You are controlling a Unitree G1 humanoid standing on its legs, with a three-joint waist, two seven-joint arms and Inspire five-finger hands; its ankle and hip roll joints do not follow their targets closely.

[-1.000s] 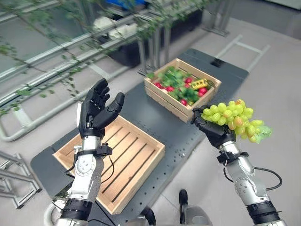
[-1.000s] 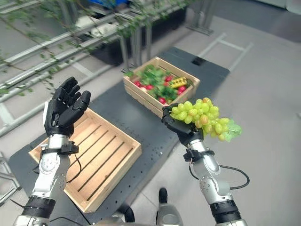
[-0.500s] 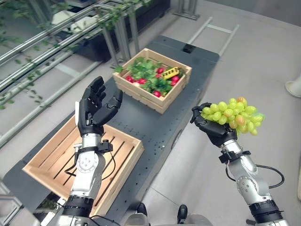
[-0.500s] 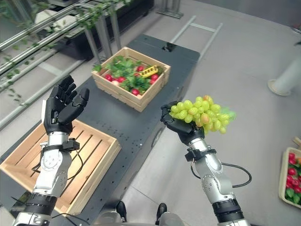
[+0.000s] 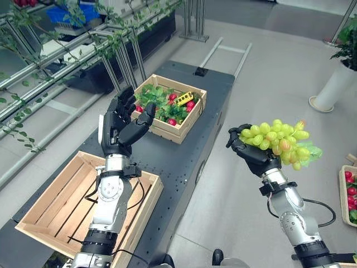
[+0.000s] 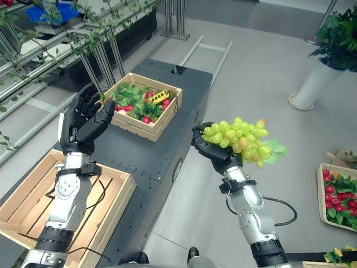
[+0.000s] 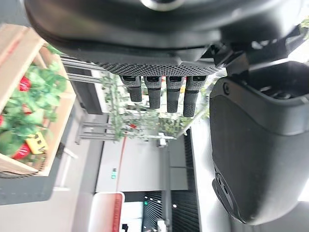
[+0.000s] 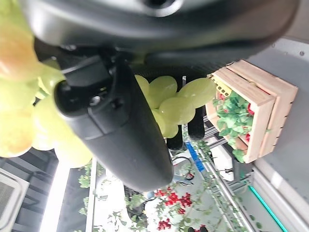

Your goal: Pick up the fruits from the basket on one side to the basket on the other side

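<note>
Right hand (image 5: pixel 254 157) clasping green grape bunch (image 5: pixel 279 142) off the platform's (image 5: pixel 184 162) right edge; left hand (image 5: pixel 121 127) raised, fingers spread, empty

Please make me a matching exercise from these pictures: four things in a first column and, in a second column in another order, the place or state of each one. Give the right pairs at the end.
Things:
1. grape bunch
2. left hand
3. empty crate
4. full crate

Places or states:
A. raised, fingers open, holding nothing
B. on the dark platform, far end, filled with leaves and red fruit
C. held in the right hand, out over the floor
D. on the near end of the platform, nothing in it

Pairs: 1-C, 2-A, 3-D, 4-B
</note>
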